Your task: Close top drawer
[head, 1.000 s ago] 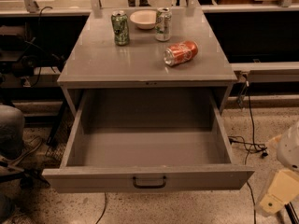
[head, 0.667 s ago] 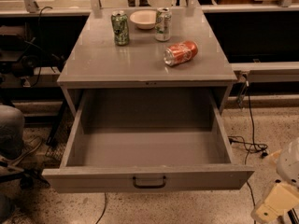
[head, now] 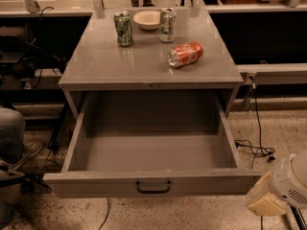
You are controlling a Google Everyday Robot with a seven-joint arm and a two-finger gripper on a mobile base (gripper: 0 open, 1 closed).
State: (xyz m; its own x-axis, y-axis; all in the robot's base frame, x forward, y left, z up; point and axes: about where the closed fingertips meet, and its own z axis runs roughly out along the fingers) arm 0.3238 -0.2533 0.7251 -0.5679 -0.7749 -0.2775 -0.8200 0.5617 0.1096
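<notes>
While the top drawer [head: 96,183] stands pulled fully out toward the camera, empty, its dark handle [head: 153,187] faces forward, where a push would send it home. The tool [head: 265,204] sits low at the right, just beside the drawer's front corner; spread or pressed together, I cannot tell. A tipped red can [head: 185,54] and a bowl [head: 147,19] rest on the tabletop [head: 110,68], out of the drawer's path.

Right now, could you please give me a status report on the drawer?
Gripper low, beside the drawer's right front corner. Top drawer fully out. Nothing seen inside it.
</notes>
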